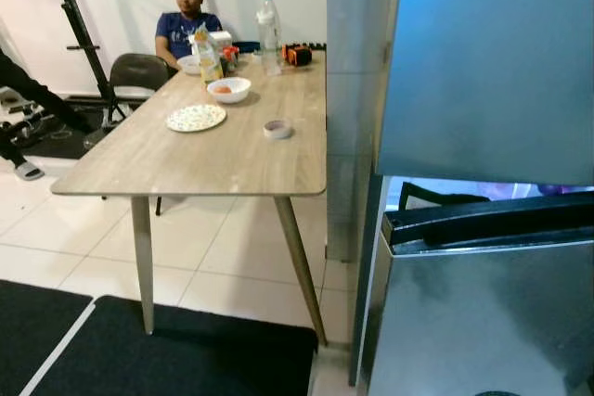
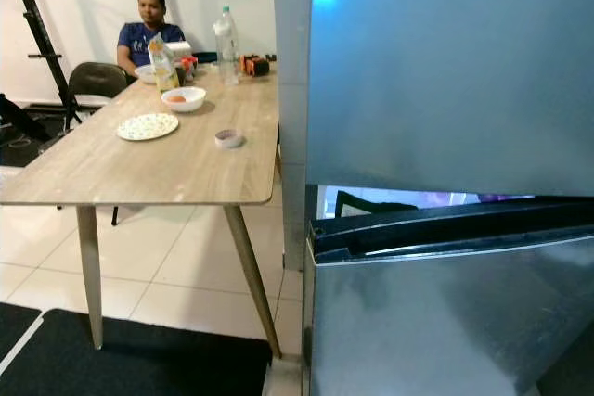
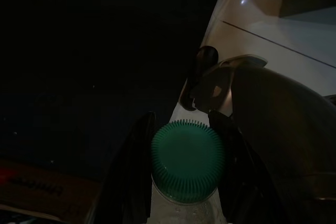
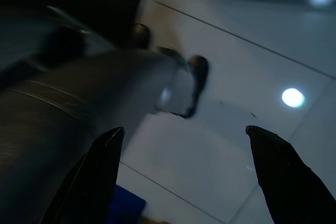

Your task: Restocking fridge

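Note:
A silver fridge point(image 1: 483, 71) stands close on my right, its lower door point(image 2: 445, 312) pulled slightly ajar so a lit gap point(image 2: 399, 199) shows. In the left wrist view my left gripper point(image 3: 184, 166) is shut on a clear bottle with a green ribbed cap point(image 3: 188, 161), hanging over dark floor. My right gripper point(image 4: 184, 166) hangs open above pale tiles with nothing between its fingers. On the wooden table point(image 1: 139, 159) farther off stand a tall water bottle point(image 1: 268, 32), a juice carton point(image 1: 206, 55), a white bowl point(image 1: 229, 90), a patterned plate point(image 1: 196, 118) and a roll of tape.
A person in a blue shirt point(image 1: 186, 20) sits at the table's far end beside a dark chair point(image 1: 135, 73). A black metal stand point(image 1: 79, 30) rises at the back left. A black mat point(image 1: 167, 354) covers the floor before me; white tiles lie under the table.

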